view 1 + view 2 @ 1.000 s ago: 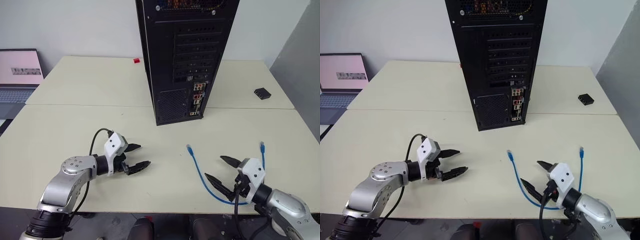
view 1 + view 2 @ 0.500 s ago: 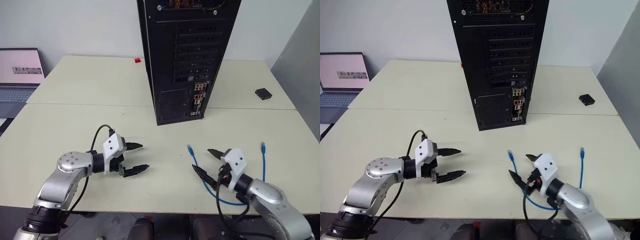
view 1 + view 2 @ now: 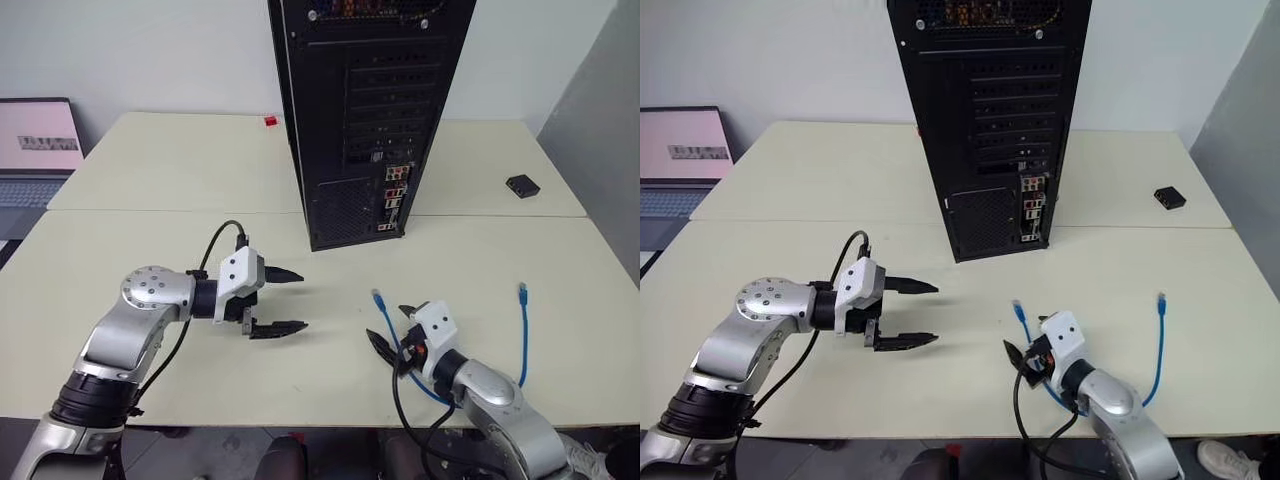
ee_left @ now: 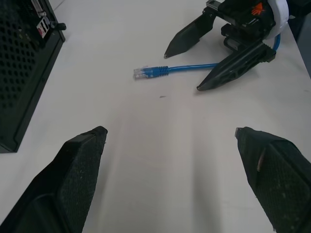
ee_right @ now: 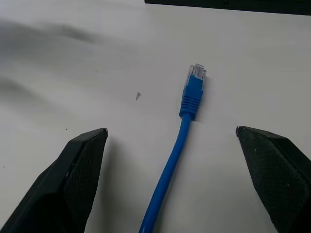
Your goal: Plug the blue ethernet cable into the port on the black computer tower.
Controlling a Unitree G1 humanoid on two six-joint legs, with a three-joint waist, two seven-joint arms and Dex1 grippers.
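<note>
We see the right claw spread open astride the thin blue ethernet cable, its plug pointing at twelve o'clock toward the black metal computer tower, the open left claw farther off.

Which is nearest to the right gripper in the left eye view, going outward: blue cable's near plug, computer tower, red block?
1. Blue cable's near plug: on the table, just ahead of the right gripper.
2. Computer tower: standing farther back, mid-table.
3. Red block: far side, left of the tower.
</note>
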